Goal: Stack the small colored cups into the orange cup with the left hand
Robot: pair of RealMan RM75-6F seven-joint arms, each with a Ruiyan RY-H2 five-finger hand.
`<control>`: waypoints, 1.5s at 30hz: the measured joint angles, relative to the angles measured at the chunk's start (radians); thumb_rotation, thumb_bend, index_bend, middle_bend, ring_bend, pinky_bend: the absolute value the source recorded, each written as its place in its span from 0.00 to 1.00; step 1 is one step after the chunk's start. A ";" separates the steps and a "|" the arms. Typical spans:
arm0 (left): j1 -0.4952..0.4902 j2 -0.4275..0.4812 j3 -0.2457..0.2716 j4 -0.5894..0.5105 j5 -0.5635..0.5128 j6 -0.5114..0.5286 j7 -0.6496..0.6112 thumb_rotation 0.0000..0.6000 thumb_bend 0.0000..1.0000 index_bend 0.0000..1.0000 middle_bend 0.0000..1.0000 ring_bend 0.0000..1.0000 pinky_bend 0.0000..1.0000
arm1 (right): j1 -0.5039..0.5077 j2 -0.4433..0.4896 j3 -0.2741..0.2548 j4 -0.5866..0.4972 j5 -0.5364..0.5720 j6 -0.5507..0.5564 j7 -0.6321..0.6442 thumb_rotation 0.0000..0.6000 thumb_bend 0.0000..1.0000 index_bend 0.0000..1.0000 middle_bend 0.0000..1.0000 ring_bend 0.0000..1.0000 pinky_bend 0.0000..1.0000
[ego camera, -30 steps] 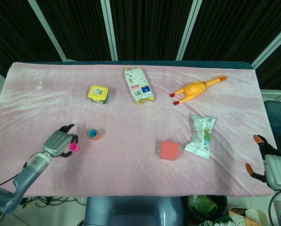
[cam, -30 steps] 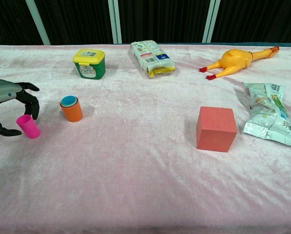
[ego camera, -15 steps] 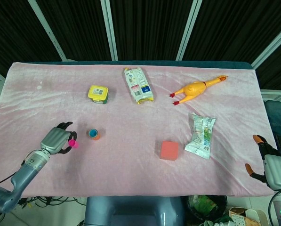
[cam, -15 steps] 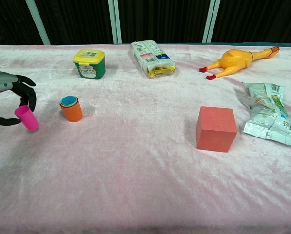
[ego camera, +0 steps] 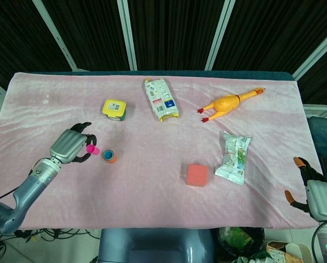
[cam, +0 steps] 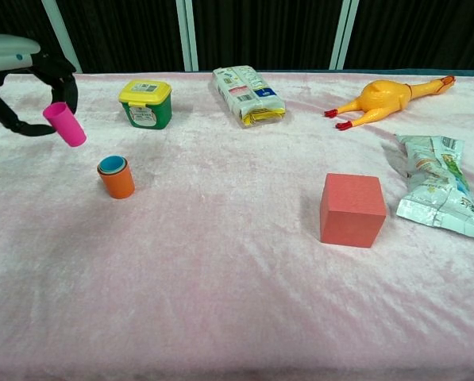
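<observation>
My left hand [ego camera: 71, 146] [cam: 24, 83] pinches a small pink cup [ego camera: 91, 149] [cam: 65, 124] and holds it tilted in the air, up and to the left of the orange cup [ego camera: 109, 157] [cam: 117, 178]. The orange cup stands upright on the pink cloth with a blue cup nested inside it. My right hand [ego camera: 315, 192] rests at the table's near right edge with its fingers apart and nothing in it; the chest view does not show it.
A green tub with a yellow lid [ego camera: 114, 109] stands behind the orange cup. A white snack bag [ego camera: 161, 99], a rubber chicken [ego camera: 228, 102], a crumpled packet [ego camera: 234, 156] and a red cube [ego camera: 196, 175] lie further right on the pink cloth [ego camera: 152, 208].
My left hand has lifted the pink cup off the cloth and carried it up and right, toward the orange cup. The right hand has barely moved.
</observation>
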 measured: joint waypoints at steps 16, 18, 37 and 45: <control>-0.089 -0.087 -0.022 0.049 -0.074 -0.107 0.018 1.00 0.35 0.51 0.54 0.08 0.17 | 0.001 0.004 0.001 0.002 0.005 -0.004 0.007 1.00 0.26 0.03 0.06 0.16 0.21; -0.090 -0.097 -0.015 0.061 -0.075 -0.109 0.016 1.00 0.35 0.51 0.54 0.08 0.17 | 0.001 0.005 0.001 0.002 0.005 -0.004 0.006 1.00 0.26 0.03 0.06 0.16 0.21; -0.094 -0.143 0.014 0.126 -0.069 -0.117 -0.004 1.00 0.35 0.50 0.53 0.08 0.17 | 0.001 0.006 0.001 0.002 0.008 -0.007 0.007 1.00 0.26 0.03 0.06 0.16 0.21; -0.093 -0.158 0.027 0.153 -0.089 -0.124 0.032 1.00 0.19 0.15 0.27 0.01 0.13 | 0.001 0.007 0.001 0.001 0.012 -0.008 0.004 1.00 0.26 0.03 0.06 0.16 0.21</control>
